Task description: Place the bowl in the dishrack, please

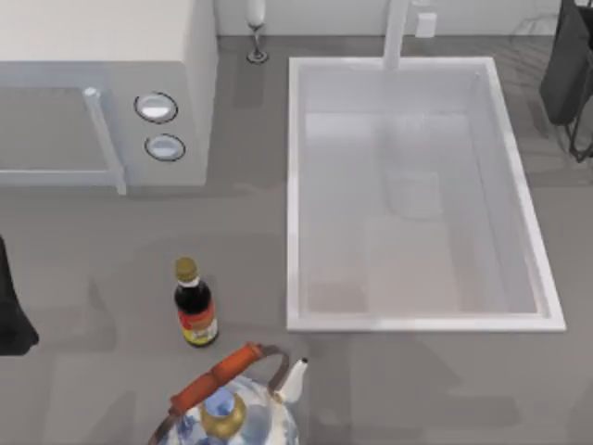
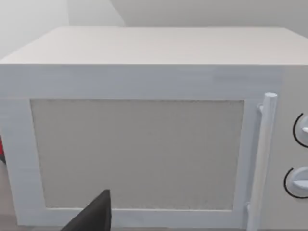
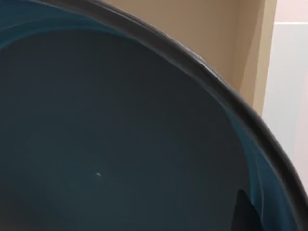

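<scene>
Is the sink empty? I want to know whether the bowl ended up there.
Yes, in the top view the sink basin holds nothing, only bare white floor and walls.

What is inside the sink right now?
The sink basin holds nothing visible; its pale floor lies bare. The bowl, seen close by the right wrist camera, is not in it.

On the counter (image 1: 111,278) there is one microwave (image 1: 102,56) with two dials (image 1: 156,108), one sink (image 1: 417,195), one sauce bottle (image 1: 195,306), one teapot (image 1: 232,408) and one glass (image 1: 257,28). One bowl (image 3: 120,144) appears in the right wrist view. Two arms are present.
</scene>
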